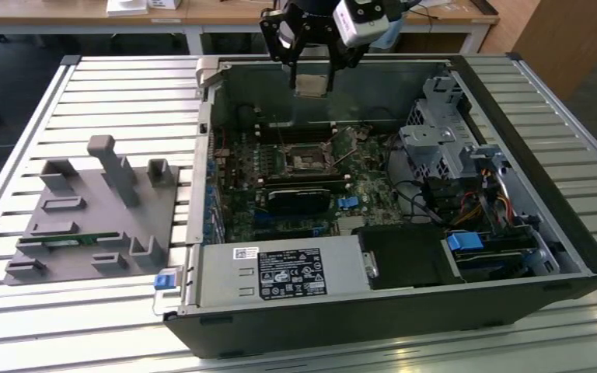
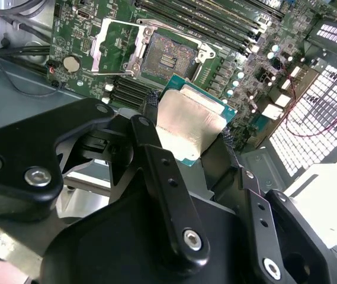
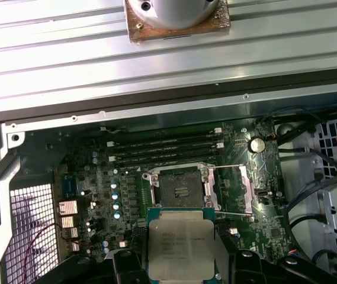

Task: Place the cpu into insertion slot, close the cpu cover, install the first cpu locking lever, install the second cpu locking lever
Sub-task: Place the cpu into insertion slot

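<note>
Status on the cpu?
Pincer shut on flat silver-grey square cpu, above open black computer case. Square black insertion slot empty, silvery cpu cover frame swung open. Nothing between chip and slot.

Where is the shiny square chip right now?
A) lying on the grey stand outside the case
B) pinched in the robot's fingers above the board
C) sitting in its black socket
B: the gripper holds the cpu above the board, and the insertion slot is bare.

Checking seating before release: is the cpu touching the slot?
Apart. The exterior view shows the gripper holding the cpu up near the far rim of the case, well above the slot, with open space between them.
</note>
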Controlling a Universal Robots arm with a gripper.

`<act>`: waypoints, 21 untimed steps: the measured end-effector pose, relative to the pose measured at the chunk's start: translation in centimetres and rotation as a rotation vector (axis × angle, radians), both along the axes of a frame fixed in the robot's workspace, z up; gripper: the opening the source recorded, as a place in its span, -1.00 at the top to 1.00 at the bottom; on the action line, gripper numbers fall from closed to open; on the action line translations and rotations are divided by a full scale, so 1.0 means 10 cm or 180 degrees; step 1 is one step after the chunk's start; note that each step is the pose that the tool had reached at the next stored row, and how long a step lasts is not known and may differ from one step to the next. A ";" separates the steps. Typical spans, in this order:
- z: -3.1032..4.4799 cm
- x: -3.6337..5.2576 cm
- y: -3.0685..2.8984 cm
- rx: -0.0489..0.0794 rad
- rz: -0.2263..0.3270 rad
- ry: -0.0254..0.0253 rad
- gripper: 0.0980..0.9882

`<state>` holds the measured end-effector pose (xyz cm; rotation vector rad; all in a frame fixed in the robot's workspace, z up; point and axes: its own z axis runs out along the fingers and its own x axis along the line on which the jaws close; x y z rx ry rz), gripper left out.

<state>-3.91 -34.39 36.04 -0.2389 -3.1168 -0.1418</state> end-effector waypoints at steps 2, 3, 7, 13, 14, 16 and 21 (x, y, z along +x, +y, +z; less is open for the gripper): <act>0.000 0.000 0.000 0.0000 -0.0005 0.0000 0.00; 0.000 0.000 0.000 0.0000 -0.0008 0.0000 0.00; 0.000 0.000 0.000 0.0000 -0.0030 0.0000 0.00; 0.000 0.000 0.000 0.0000 -0.0065 0.0000 0.00; 0.000 0.000 0.000 0.0000 -0.0074 0.0000 0.00; -0.001 0.000 0.000 0.0000 -0.0093 0.0000 0.00; -0.001 0.000 0.001 0.0000 -0.0141 0.0000 0.00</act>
